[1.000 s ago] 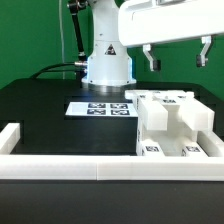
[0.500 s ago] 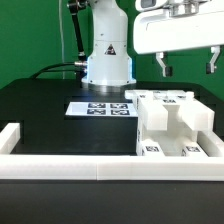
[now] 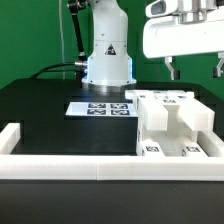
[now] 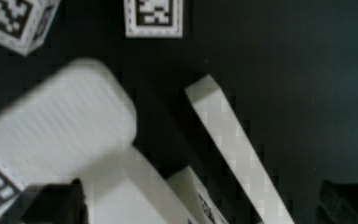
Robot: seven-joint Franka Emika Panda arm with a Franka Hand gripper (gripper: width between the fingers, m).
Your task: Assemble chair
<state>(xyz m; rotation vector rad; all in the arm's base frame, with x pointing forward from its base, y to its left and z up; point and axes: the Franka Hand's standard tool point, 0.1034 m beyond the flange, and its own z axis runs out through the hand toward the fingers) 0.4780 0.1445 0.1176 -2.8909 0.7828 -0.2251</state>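
You have the fingers (image 3: 172, 69) spread wide (nothing between them), hanging above the chair (image 3: 170, 122) on the desk (image 3: 50, 110).

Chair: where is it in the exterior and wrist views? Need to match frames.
Exterior view: chair at the exterior view's lower right, on the black table, below the open gripper.
Wrist view: blurred white blocks close up, probably chair parts; which ones, cannot tell.
Shared landmark: the black table under the white parts.
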